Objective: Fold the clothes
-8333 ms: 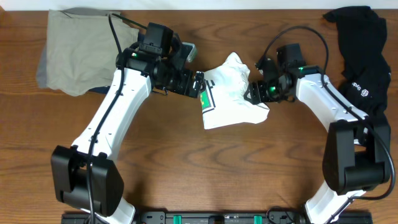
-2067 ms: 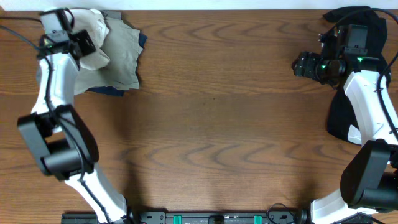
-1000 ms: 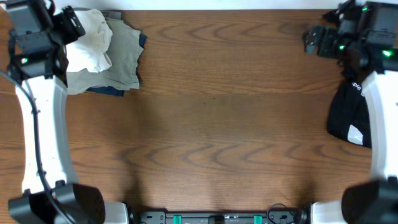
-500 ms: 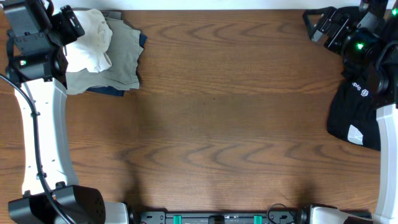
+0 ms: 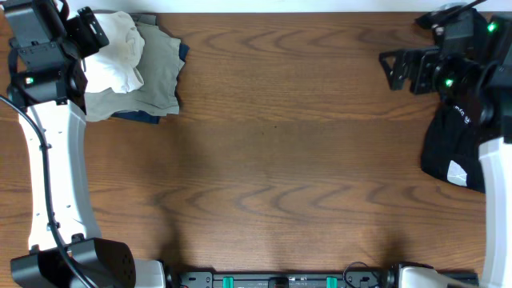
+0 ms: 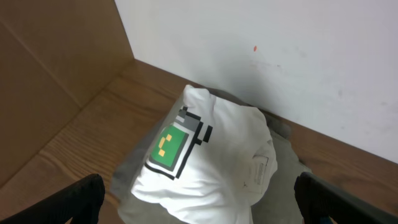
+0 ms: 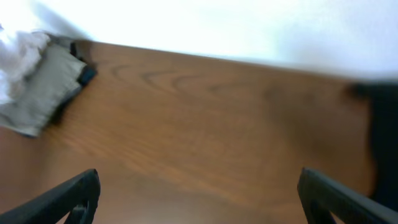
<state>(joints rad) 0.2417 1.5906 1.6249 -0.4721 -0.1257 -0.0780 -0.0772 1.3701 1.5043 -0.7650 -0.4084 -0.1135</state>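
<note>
Shirt sits folded just ahead of your left gripper, in line with the gap between the jaws, on top of the khaki garment. Its long axis slants across that gap, with the green graphic face up toward the left finger and the neck label toward the right. Your left jaws are spread wide and hold nothing; the arm reaches to the far corner, tilted down. Your right gripper is equally spread and hovers over the table, with the black garment beyond its right finger.
</note>
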